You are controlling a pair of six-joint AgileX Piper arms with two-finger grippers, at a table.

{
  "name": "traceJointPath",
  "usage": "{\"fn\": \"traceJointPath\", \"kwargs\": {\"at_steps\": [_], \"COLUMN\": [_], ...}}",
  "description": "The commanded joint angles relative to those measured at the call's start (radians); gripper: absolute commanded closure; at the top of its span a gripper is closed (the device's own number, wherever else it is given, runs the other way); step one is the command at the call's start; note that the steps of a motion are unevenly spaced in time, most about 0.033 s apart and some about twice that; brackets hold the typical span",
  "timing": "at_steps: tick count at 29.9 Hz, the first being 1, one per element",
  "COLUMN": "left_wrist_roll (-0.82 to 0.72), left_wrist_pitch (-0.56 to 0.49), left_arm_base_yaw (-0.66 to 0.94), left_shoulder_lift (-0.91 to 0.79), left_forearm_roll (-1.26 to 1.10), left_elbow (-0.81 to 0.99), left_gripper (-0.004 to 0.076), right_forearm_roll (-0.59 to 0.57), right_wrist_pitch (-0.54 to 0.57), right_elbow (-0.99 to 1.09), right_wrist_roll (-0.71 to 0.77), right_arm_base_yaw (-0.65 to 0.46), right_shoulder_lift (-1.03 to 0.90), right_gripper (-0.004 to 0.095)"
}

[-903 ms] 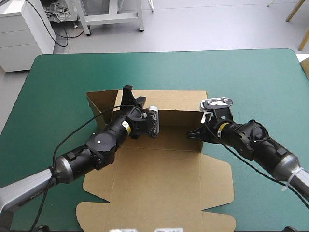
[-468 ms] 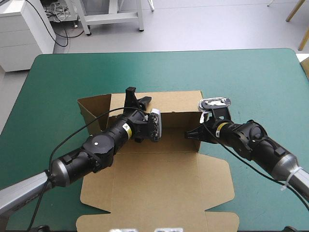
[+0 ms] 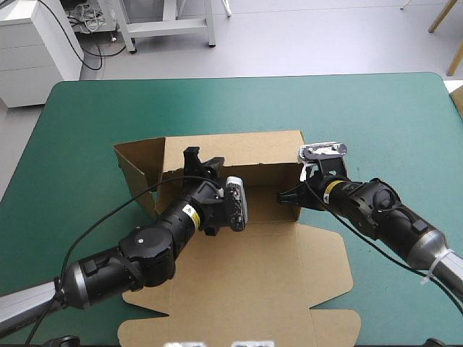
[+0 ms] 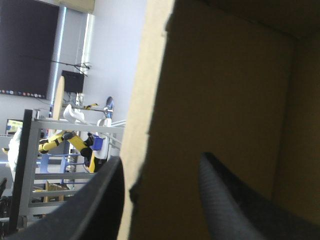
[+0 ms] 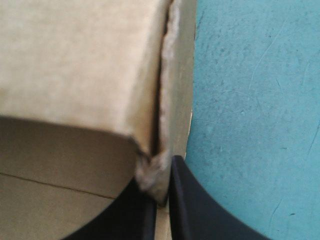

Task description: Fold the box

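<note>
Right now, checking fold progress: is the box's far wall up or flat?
Up: the far wall stands upright, right gripper shut on its corner.

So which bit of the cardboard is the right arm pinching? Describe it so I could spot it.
On the teal-green table lies a brown box with its far wall standing upright. Follow that wall to its right end: the right end effector is shut on that corner. At the left end a flap splays outward; here the boards meet tightly.

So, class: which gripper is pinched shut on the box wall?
The right gripper: its fingers meet on a corner of the box. The left gripper has its fingers apart, one on either side of a wall edge.
</note>
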Motion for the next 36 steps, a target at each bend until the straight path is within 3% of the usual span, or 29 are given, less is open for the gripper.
{"fn": "traceJointPath", "kwargs": {"at_steps": [1, 12, 16, 23, 27, 33, 36], "left_wrist_roll": [0.024, 0.024, 0.024, 0.105, 0.184, 0.390, 0.434], "left_wrist_pitch": [0.126, 0.335, 0.347, 0.378, 0.353, 0.321, 0.349], "left_arm_base_yaw": [-0.093, -0.391, -0.419, -0.413, -0.329, -0.048, 0.118], "left_shoulder_lift": [-0.040, -0.135, -0.168, -0.166, -0.166, -0.156, -0.146], "left_forearm_roll": [-0.036, -0.020, -0.020, -0.029, -0.139, -0.491, -0.628], "left_elbow": [-0.026, -0.041, -0.043, -0.179, -0.302, -0.438, -0.464], "left_gripper": [0.0385, 0.0385, 0.0386, 0.0385, 0.0386, 0.0388, 0.0453], "right_forearm_roll": [-0.035, -0.040, -0.036, -0.040, -0.040, -0.070, -0.090], "right_wrist_pitch": [-0.081, -0.069, -0.044, 0.151, 0.275, 0.483, 0.561], "right_elbow": [-0.040, -0.040, -0.040, -0.132, -0.217, -0.332, -0.384], "right_wrist_roll": [0.016, 0.016, 0.016, 0.013, 0.008, -0.032, -0.043], "right_arm_base_yaw": [0.002, 0.000, 0.000, 0.000, 0.000, 0.000, 0.000], "right_shoulder_lift": [-0.028, -0.028, -0.028, -0.028, -0.028, -0.011, 0.017], "right_gripper": [0.0928, 0.0928, 0.0928, 0.0928, 0.0928, 0.0928, 0.0928]}}
